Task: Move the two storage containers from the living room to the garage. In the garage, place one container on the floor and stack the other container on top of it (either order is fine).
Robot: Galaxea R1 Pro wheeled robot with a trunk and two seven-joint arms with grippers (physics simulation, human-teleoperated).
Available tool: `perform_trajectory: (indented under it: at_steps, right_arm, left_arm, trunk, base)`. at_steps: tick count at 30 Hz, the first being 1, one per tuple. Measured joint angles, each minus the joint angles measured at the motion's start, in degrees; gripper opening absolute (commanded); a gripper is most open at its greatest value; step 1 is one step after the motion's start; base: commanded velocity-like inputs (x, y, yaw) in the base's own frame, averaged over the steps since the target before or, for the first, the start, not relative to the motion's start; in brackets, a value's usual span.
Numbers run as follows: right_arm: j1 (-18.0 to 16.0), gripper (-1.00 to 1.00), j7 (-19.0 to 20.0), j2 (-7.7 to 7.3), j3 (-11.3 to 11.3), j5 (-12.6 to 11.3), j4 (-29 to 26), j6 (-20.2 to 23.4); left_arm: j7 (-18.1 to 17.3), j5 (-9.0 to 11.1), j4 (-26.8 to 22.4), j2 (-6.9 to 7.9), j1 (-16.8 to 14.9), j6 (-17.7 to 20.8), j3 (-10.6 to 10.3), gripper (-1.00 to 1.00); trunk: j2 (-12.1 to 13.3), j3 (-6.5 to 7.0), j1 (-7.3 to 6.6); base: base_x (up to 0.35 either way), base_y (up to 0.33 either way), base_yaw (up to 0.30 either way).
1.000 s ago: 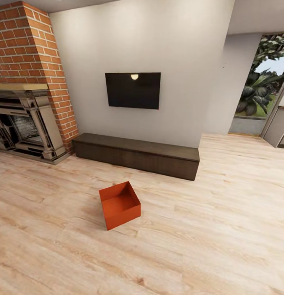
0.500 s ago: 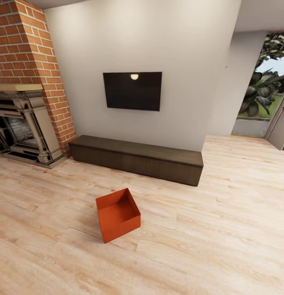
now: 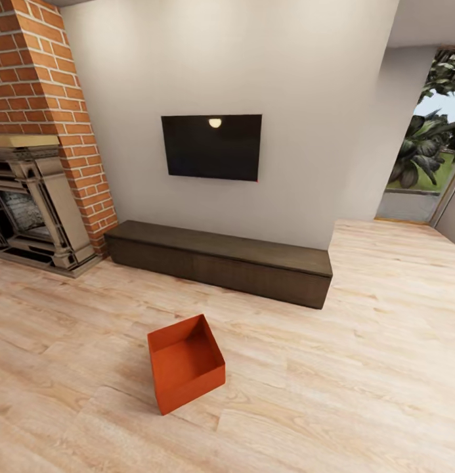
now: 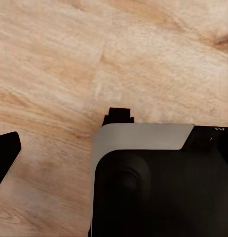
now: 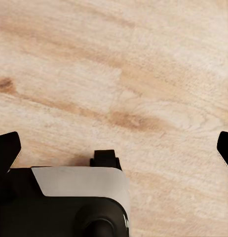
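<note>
We are facing the box (image 3: 186, 372), sitting open on the wood floor (image 3: 358, 394) before the cabinet (image 3: 220, 263). Our right hand (image 5: 116, 148) is hanging spread over planks; the left hand (image 4: 64, 148) is too. We should be squaring up to one wall before reaching.

You have a light wood-plank floor (image 3: 358, 368) under you, and one red-orange box (image 3: 186, 372) sits directly on it, open side up and turned at an angle to the planks. Beyond the box, a long dark cabinet (image 3: 220, 261) rests on the same floor against the wall, with the fireplace (image 3: 30, 217) standing on the planks at its left end. Below both wrist cameras you see bare planks (image 5: 143, 74).
</note>
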Motion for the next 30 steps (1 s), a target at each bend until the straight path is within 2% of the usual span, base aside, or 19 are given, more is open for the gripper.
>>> perform_trajectory:
  at_steps: [17,30]
  right_arm:
    - [0.0,1.00,0.0,0.00,0.0,0.0,0.0,0.0]
    - [0.0,1.00,0.0,0.01,0.0,0.0,0.0,0.0]
  left_arm:
    - [0.0,0.0,0.0,0.00,0.0,0.0,0.0,1.00]
    - [0.0,0.1,0.0,0.01,0.0,0.0,0.0,1.00]
  trunk:
    - [0.0,0.00,0.00]
    - [0.0,0.00,0.02]
  base:
    - [0.340,0.000,0.005]
    - [0.291,0.028,0.219]
